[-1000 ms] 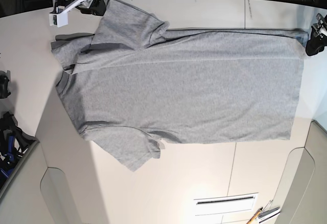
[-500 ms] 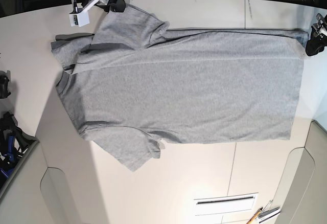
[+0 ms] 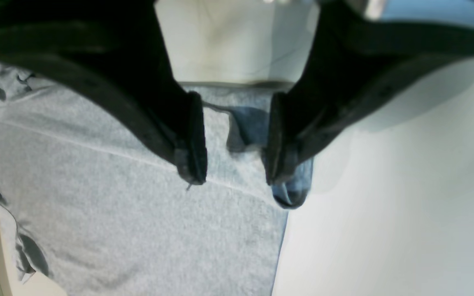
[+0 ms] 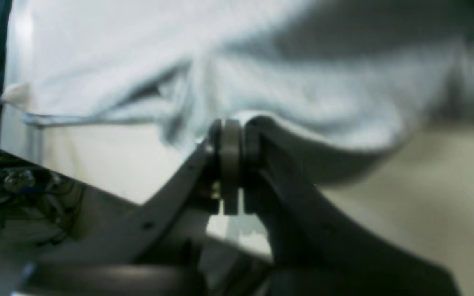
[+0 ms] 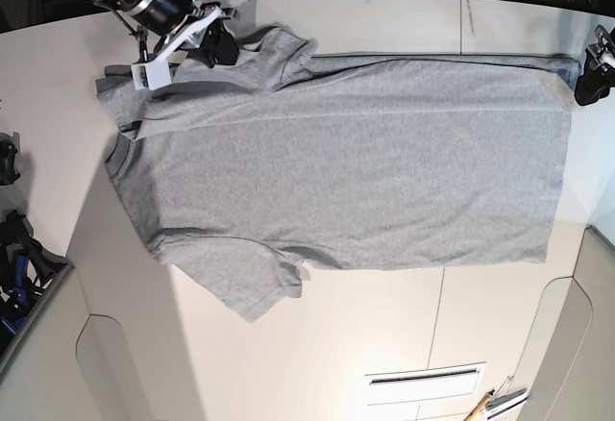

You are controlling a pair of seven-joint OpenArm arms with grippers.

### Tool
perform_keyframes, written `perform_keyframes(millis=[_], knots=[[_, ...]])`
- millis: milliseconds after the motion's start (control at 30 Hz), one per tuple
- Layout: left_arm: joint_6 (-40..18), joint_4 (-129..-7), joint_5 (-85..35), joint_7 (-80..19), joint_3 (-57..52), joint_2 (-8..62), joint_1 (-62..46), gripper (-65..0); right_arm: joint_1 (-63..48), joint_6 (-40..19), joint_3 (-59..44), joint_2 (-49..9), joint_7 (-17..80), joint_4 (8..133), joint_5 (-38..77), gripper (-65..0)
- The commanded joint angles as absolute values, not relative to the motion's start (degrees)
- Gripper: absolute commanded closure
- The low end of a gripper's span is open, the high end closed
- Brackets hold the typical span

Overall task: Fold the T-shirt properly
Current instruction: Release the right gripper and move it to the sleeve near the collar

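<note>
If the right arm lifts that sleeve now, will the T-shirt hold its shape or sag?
Likely sag: the T-shirt is thin cloth, already draping in soft folds over the right gripper. It probably weighs little, so the rest may drag along the table. The left gripper is open over the hem corner, pinning nothing.

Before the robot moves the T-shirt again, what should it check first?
1. Right gripper shut on the sleeve: ok, its fingers are pressed together with cloth pinched at the tips.
2. Left gripper holding the hem corner: not ok, it is open above the cloth.
3. T-shirt body flat on the table: ok, mostly smooth.
4. Far edge fold line straight: ok, one long crease runs along it.
5. Near sleeve folded in: not ok, it sticks out flat.
6. Pencil-like things clear of the cloth: ok, at the table's edge.
</note>
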State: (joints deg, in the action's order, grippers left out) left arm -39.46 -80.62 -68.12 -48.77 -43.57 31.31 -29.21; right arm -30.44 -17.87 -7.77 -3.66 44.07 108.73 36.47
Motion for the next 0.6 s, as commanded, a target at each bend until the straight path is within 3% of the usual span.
perform_keyframes(millis=[0, 567], knots=[[-40.00, -81.36, -69.38, -47.64, -44.16, 32.69, -29.39, -27.0, -28.99, -18.46, -7.11, -3.79, 43.33, 109.60, 37.47, 0.0], [-40.00, -81.36, -69.36, -47.68, -44.16, 32.71, -29.39, -27.0, -5.32, -18.26, 5.82, -3.79, 34.68, 103.79, 18.22, 0.0]])
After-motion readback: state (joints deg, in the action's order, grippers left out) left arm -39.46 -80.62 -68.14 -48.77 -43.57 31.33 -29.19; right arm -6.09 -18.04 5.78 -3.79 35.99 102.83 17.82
